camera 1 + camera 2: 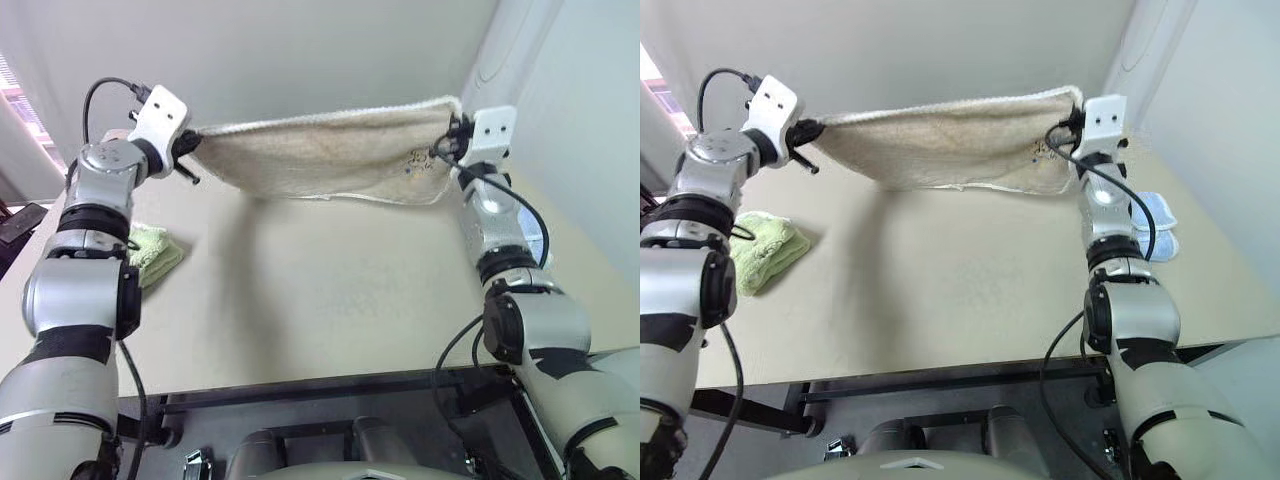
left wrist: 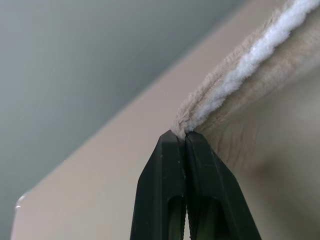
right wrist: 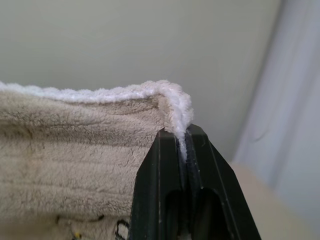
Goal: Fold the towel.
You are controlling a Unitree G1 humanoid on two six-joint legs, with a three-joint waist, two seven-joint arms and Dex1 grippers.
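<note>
Hanging between both pincers — towel (image 1: 330,155) above table.

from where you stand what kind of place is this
Probably an indoor test room set up for laundry folding: a plain beige table against bare pale walls, the beige towel held up over it, and folded towels at its sides, a green one and a light-blue one.

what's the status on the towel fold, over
Left pincer and right pincer shut on towel corners. Towel stretched above table. Nothing in the way.
</note>
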